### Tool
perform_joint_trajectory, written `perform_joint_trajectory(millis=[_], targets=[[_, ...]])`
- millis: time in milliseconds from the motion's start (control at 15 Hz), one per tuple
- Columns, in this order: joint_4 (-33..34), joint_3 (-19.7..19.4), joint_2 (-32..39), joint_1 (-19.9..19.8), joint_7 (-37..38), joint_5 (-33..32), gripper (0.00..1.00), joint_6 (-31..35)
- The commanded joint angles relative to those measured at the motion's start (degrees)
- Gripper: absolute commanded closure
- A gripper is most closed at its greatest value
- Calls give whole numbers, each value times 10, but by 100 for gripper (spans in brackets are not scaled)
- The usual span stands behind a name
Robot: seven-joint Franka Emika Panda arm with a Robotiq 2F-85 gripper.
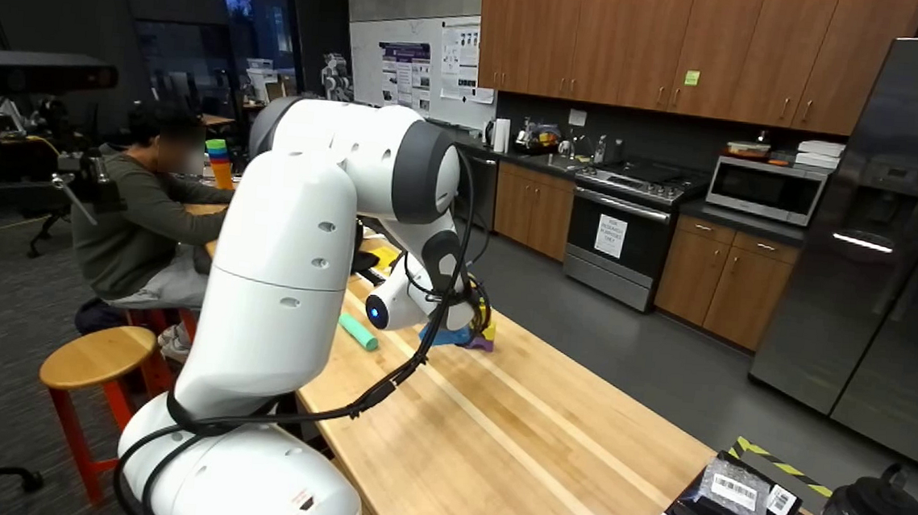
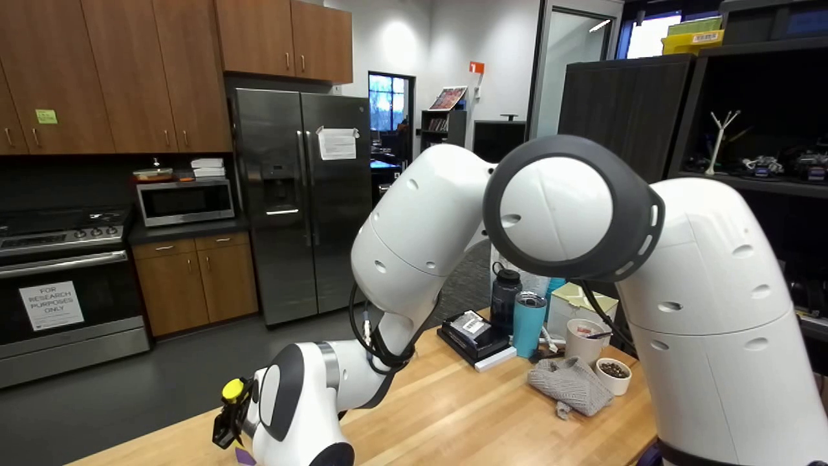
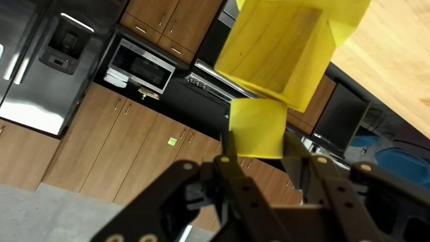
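In the wrist view my gripper (image 3: 258,143) has its dark fingers pressed to both sides of a small yellow block (image 3: 258,129). A larger yellow block (image 3: 268,47) with wood grain showing fills the top of that view, and its lower edge meets the small one in the picture; whether they touch I cannot tell. More yellow pieces lie behind it. An exterior view shows a round yellow end (image 2: 233,389) above the black gripper and a purple block (image 2: 244,457) below. Yellow (image 1: 489,331), purple (image 1: 483,344) and blue (image 1: 447,337) blocks sit beyond the wrist, which hides the fingers there.
A green cylinder (image 1: 358,332) lies on the wooden table (image 1: 510,447). At the table's far end are a black box (image 2: 475,333), a teal tumbler (image 2: 529,320), a dark bottle (image 2: 505,301), cups and a grey cloth (image 2: 570,385). A person (image 1: 147,211) sits beside the table.
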Motion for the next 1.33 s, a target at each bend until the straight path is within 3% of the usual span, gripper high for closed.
perform_joint_trajectory(millis=[0,667,733,1267], targets=[[-3,-4,0,2,24,1,86,-5],[-16,-2,-10,8,62,0,86,-25],[-17,-43,-16,48,82,0,86,-20],[-21,-155,-7,161,158,0,86,-35]])
